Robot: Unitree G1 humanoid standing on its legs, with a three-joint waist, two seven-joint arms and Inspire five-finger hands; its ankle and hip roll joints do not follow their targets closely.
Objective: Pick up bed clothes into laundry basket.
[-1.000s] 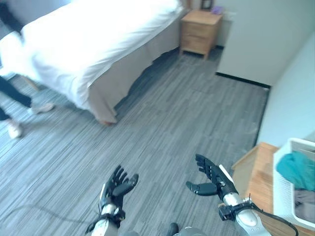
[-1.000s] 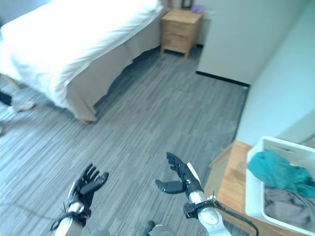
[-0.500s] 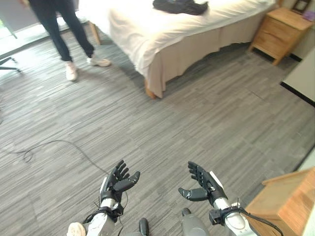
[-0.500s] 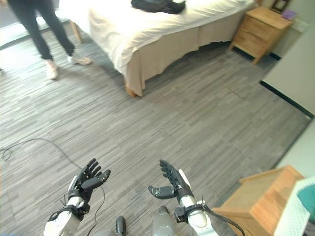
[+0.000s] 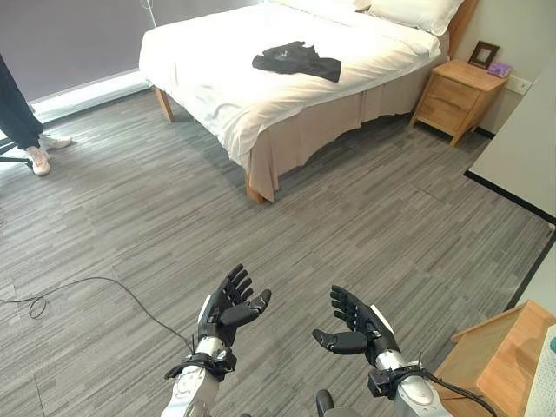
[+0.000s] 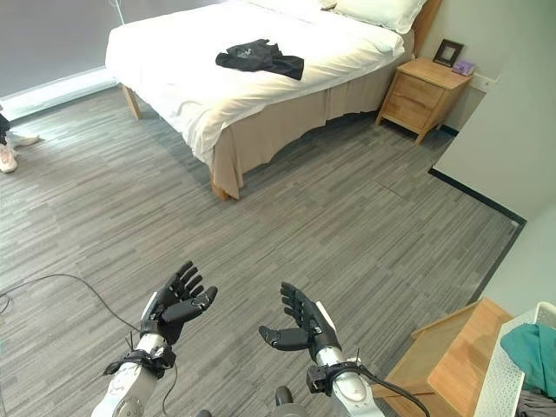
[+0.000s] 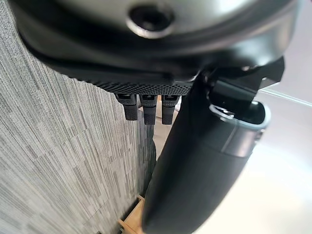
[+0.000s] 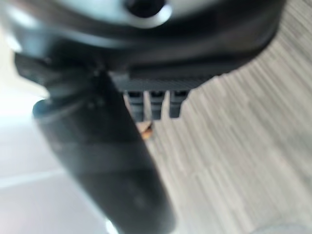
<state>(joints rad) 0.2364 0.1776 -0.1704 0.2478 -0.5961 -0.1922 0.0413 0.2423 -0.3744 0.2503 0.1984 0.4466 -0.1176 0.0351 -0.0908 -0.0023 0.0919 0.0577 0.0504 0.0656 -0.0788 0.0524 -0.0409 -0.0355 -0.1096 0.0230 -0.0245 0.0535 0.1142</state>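
Observation:
A black garment (image 5: 298, 62) lies crumpled on the white bed (image 5: 226, 82) at the far side of the room. My left hand (image 5: 228, 306) and right hand (image 5: 354, 322) are held up low in front of me, far from the bed, fingers spread and holding nothing. At the lower right edge stands a white laundry basket (image 6: 514, 375) with a teal cloth (image 6: 532, 347) and a grey one inside. Both wrist views show straight fingers (image 7: 145, 106) over the floor.
A wooden nightstand (image 5: 456, 94) with a picture frame stands right of the bed. The basket rests on a low wooden table (image 6: 452, 356). A person's leg and shoe (image 5: 35, 149) show at the far left. Grey plank floor lies between me and the bed.
The camera has swung and lifted, so the bed and black garment now sit fully in view. The person has moved off to the left edge. Both hands stay open in front.

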